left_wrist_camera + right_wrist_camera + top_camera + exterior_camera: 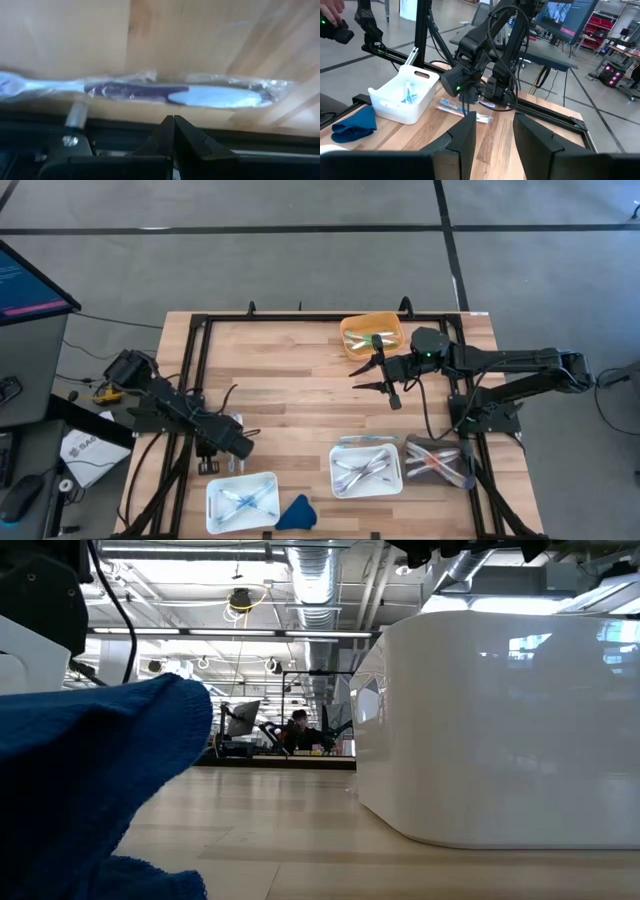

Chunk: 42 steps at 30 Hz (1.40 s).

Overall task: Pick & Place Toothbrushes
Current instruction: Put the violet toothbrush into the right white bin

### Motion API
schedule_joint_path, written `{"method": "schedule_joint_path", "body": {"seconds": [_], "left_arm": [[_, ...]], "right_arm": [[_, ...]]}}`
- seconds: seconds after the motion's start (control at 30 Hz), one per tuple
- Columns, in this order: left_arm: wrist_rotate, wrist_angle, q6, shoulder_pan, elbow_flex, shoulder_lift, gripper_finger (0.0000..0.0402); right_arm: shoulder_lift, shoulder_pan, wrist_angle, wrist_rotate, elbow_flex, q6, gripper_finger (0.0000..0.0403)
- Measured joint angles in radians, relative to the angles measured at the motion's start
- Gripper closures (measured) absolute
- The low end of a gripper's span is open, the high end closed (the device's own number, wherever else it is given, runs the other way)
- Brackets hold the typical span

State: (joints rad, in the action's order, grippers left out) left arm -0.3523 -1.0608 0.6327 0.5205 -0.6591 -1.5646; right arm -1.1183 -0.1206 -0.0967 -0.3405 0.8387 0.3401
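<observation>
The left gripper (213,465), fingers pressed together and empty, is poised at the table's left frame rail (196,360) over 1 wrapped white-and-blue plastic toothbrush (150,92). The right gripper (385,385) is held parted, empty, above open bare wood mid-table, beside the orange plastic bin (374,335).

— Anything you can read from up there?

— Hardly. The white sheet (82,450) left of my table carries dark lettering, perhaps starting "SA", too small to be sure.

— And the screens?

— My monitor (28,280) and far display (564,15) show unreadable lines.
</observation>
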Motion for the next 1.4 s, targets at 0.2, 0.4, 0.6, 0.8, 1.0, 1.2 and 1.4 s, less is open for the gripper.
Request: {"method": "schedule_joint_path", "body": {"seconds": [0.2,0.4,0.6,0.8,1.0,1.2,1.4], "left_arm": [[-0.006,0.101,0.0,-0.001,0.062,0.003,0.0401],[0.001,0.107,-0.044,-0.055,0.07,0.002,0.0401],[0.023,0.124,-0.162,-0.176,0.073,0.001,0.0402],[0.032,0.133,-0.259,-0.286,0.069,0.002,0.0402],[0.077,0.178,-0.332,-0.352,0.014,0.001,0.0402],[0.135,0.304,-0.398,-0.419,-0.053,0.002,0.0402],[0.165,0.543,-0.445,-0.487,-0.073,-0.002,0.0401]], "right_arm": [[0.0,0.001,0.0,0.0,0.0,0.0,0.028],[0.0,0.001,-0.002,0.0,0.0,0.0,0.028],[0.0,0.001,-0.014,0.0,0.0,0.0,0.028],[0.0,0.001,-0.016,0.0,0.0,0.0,0.028],[0.0,0.001,-0.016,0.0,0.0,0.0,0.028],[0.0,0.001,-0.016,0.0,0.0,0.0,0.028],[0.0,0.001,-0.013,0.0,0.0,-0.016,0.028]]}}
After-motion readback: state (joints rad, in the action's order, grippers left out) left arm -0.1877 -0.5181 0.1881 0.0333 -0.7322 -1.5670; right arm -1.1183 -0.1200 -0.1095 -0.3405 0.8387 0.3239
